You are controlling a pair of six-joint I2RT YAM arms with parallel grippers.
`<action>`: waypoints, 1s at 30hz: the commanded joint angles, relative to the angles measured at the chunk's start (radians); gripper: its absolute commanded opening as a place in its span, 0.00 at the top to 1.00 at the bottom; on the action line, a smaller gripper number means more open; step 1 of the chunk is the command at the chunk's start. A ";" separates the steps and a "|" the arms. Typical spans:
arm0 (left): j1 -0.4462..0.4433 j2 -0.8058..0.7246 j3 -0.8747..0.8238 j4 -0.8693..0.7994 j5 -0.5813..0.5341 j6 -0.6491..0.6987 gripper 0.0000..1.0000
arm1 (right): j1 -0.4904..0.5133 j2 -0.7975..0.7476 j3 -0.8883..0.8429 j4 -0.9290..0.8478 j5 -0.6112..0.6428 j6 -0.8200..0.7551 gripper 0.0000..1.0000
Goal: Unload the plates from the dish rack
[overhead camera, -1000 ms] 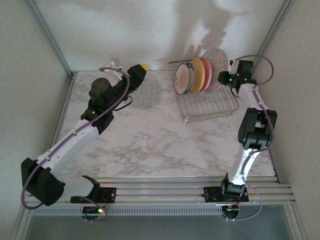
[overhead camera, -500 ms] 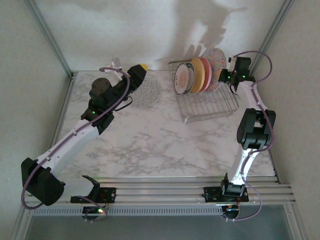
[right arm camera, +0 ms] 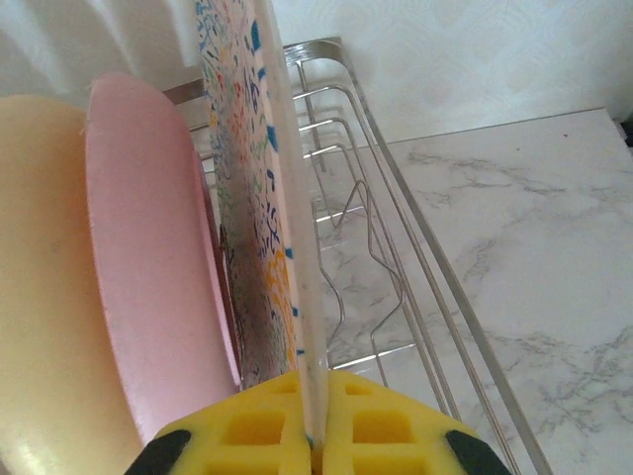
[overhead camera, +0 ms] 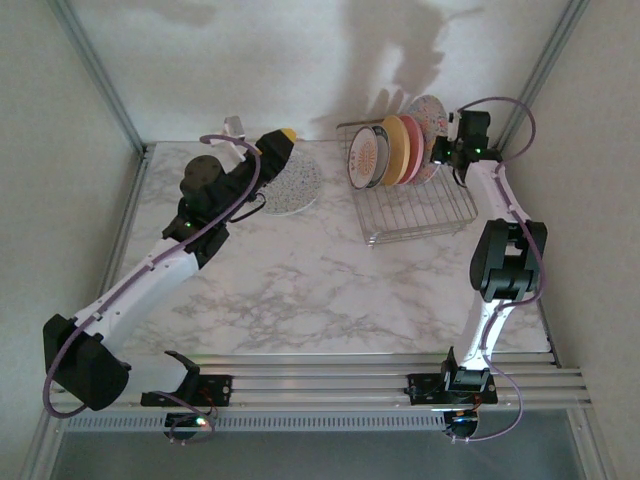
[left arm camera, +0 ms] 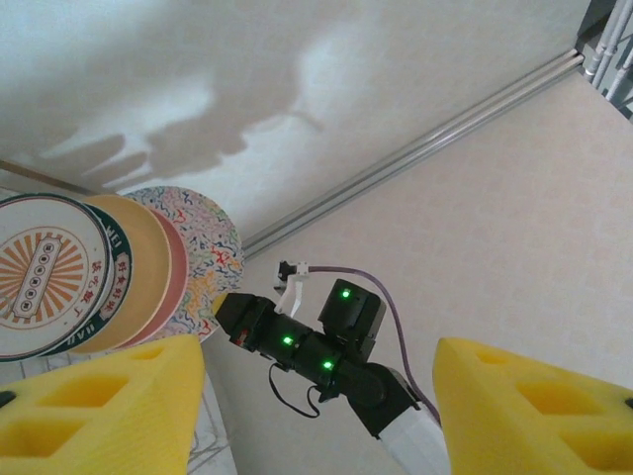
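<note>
Pinching the rim of the floral plate (right arm camera: 259, 198), the right jaws are closed on it where it stands in the rack (right arm camera: 396, 247), pink plate (right arm camera: 158, 267) just beside them; the left jaws gape with nothing between, speckled plate (overhead camera: 300, 182) lying near them on the bench (overhead camera: 300, 280)

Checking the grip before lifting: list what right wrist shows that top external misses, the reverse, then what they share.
Right wrist: the right end effector shut on the floral plate's rim, a pad on each face. Top external: the speckled plate on the table, left end effector near it, and the orange-motif plate in the dish rack. Shared: the floral plate, pink plate, yellow plate.
</note>
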 commanded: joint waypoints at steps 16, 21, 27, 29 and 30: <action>-0.006 0.014 0.013 0.012 0.017 0.006 0.38 | 0.072 -0.186 0.080 -0.052 0.338 -0.017 1.00; -0.007 0.021 0.016 0.014 0.023 0.000 0.38 | 0.075 -0.225 0.111 -0.089 0.370 -0.017 1.00; -0.008 0.040 0.018 0.033 0.033 -0.009 0.39 | 0.083 -0.292 0.111 -0.115 0.383 -0.011 1.00; -0.007 0.049 0.019 0.034 0.035 -0.012 0.39 | 0.081 -0.318 0.104 -0.125 0.381 0.003 1.00; -0.008 0.056 0.024 0.027 0.035 -0.015 0.39 | 0.083 -0.332 0.100 -0.133 0.379 0.014 1.00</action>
